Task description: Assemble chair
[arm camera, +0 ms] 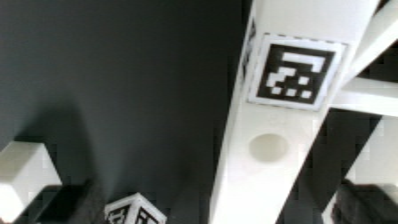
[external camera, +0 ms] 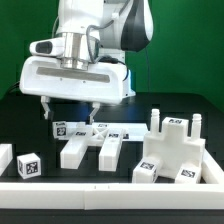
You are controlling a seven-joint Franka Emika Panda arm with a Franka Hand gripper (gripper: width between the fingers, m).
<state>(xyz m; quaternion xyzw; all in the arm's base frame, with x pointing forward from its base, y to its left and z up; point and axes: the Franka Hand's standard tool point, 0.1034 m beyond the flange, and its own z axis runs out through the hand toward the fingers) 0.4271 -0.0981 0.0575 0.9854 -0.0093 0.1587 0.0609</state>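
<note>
Hangs with the gripper released, gripping nothing, above loose white chair parts on the dark table. Shows a square black-and-white tag on what seems a long white bar.

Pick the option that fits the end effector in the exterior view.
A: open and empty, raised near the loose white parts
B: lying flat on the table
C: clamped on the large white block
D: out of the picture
A: the end effector hangs with its fingers spread and nothing between them, just above the loose white parts and well apart from the large white block.
</note>
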